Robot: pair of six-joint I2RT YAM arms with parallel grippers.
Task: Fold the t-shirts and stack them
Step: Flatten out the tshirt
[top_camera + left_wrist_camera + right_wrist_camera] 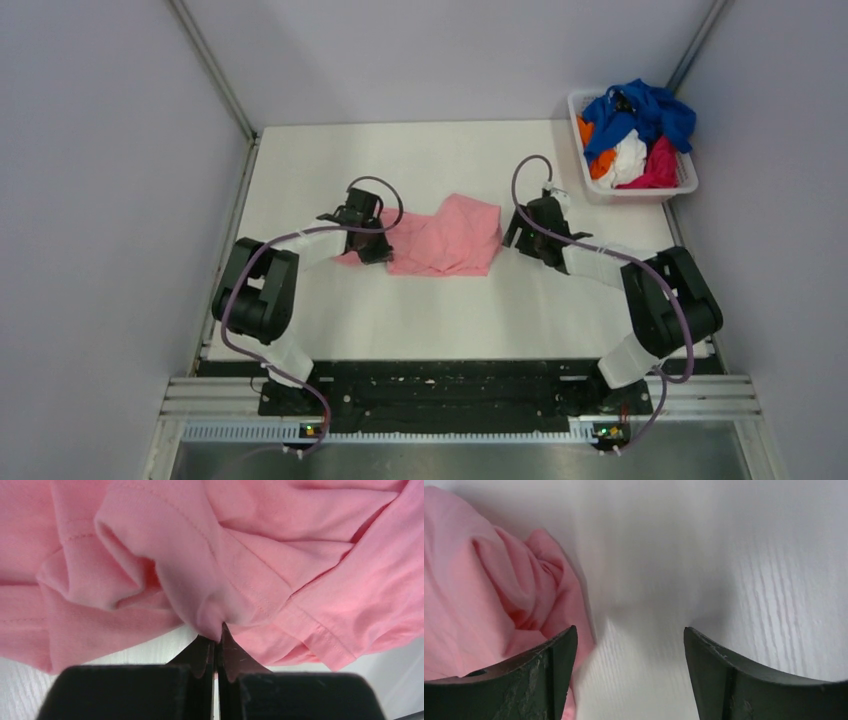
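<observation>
Wide-spread right claw (629, 630) at edge of rumpled salmon-pink t-shirt (474, 590)

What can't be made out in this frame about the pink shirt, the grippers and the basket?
Top view: left gripper fingertips hidden under its own wrist.
Left wrist: pink t-shirt cut off by the edges; which part is pinched is unclear.
Right wrist: blurred; whether the open right gripper touches cloth is unclear.
Top view: basket pile tangled; shirt count unclear.

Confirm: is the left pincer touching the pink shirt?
Touching. The left wrist view shows the left pincer shut, with a fold of the pink shirt pinched between its tips.
</observation>
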